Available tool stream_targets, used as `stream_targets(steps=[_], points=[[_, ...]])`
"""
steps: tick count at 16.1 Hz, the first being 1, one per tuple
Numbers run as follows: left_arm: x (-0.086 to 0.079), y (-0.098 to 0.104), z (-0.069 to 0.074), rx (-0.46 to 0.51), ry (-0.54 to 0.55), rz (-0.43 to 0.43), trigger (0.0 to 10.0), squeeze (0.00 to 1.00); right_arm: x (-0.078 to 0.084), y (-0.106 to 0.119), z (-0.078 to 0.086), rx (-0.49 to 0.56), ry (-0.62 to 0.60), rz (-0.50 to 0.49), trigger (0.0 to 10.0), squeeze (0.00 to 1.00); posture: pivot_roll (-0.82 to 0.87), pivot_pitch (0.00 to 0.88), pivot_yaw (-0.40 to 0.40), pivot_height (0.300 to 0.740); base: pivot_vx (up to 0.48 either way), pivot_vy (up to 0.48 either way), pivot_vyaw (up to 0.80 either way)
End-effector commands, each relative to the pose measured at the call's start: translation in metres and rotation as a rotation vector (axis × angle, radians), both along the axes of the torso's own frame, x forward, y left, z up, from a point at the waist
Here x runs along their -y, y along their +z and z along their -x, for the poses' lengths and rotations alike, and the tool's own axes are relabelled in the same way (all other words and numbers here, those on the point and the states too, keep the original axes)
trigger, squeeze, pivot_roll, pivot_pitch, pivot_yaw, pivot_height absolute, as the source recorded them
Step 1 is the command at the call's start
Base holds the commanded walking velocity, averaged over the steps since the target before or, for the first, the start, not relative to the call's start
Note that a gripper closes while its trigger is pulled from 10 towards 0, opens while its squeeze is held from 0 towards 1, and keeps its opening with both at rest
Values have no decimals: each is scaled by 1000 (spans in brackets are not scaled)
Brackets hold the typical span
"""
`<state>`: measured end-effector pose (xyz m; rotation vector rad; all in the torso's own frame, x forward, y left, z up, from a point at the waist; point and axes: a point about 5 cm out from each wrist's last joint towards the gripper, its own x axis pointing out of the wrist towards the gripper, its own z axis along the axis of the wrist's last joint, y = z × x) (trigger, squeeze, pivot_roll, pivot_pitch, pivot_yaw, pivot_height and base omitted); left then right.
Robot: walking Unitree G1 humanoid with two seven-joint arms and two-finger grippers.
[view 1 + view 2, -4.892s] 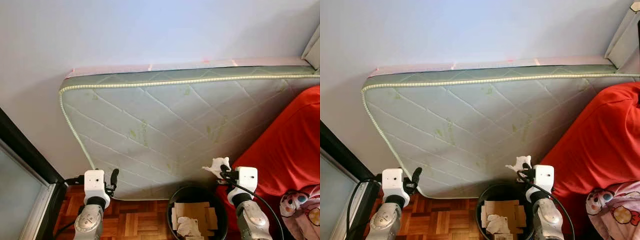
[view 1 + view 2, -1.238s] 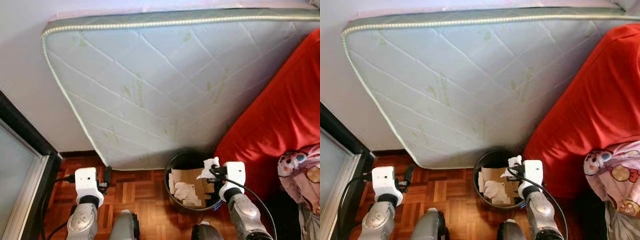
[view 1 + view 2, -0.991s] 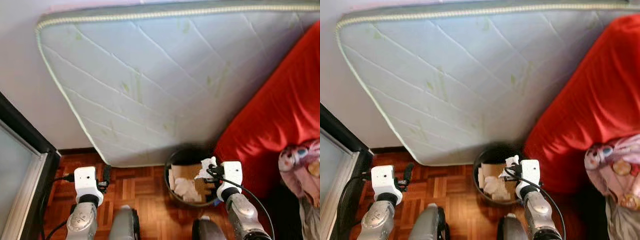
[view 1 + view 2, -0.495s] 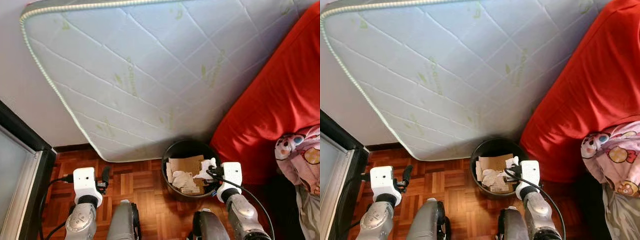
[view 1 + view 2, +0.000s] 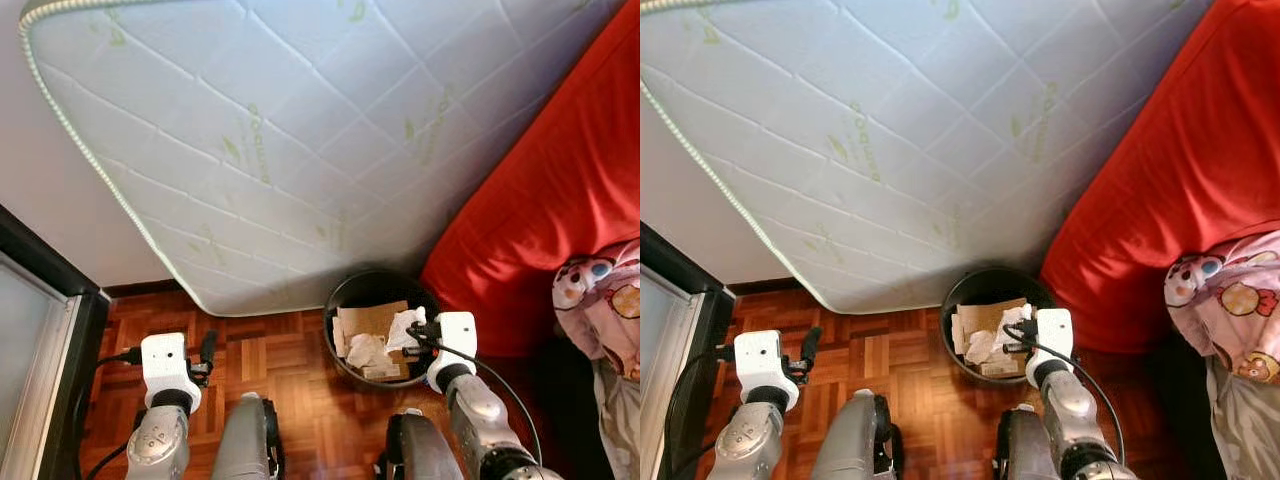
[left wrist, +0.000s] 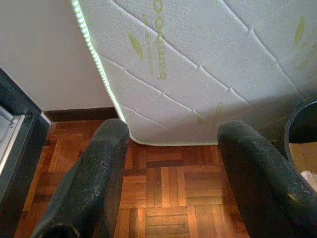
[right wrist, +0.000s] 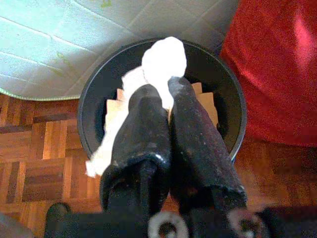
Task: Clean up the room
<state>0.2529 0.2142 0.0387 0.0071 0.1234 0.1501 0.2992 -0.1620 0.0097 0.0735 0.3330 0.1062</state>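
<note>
Since the earlier frames my head had tipped down and I had closed in, so the bin [image 5: 380, 325] sat nearer and my right hand [image 5: 412, 330], which had been level with the mattress [image 5: 300, 130], now hung over the bin's mouth. That hand was clenched on the tissue [image 7: 163, 62], a white crumpled wad pinched between my two fingers [image 7: 143, 129], with one lobe sticking out past the tips and a loose tail trailing down beside one finger. In the wrist view the wad lay over the bin's dark opening, above the cardboard [image 5: 368, 322] and more white paper [image 5: 366, 352] already inside. I judged the tissue to be very light, soft and easily crushed, not slippery, so a pinch anywhere on its bulk would hold it; the risk was that it might cling to a finger or drift off to the side once let go. My left hand [image 6: 173, 168] hung idle over the parquet floor [image 5: 290, 370], its fingers spread apart and grasping nothing. A red cover [image 5: 560, 190] lay just beside the bin, on my right.
</note>
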Motion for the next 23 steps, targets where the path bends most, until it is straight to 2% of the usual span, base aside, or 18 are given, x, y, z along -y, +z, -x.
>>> stream_targets(steps=[1,11,23], points=[[-5,-4,6,-21,26,8,10000,0,1,-4,3,-30,-13,-6,10000,0,41,265,33,620,0,0,0],[-4,0,8,-20,25,7,10000,0,-5,-2,-3,-55,-16,-16,10000,0,54,293,27,620,254,0,0],[-3,1,19,-32,25,8,10000,0,-16,0,-8,-81,26,-2,10000,0,82,341,26,620,275,0,0]])
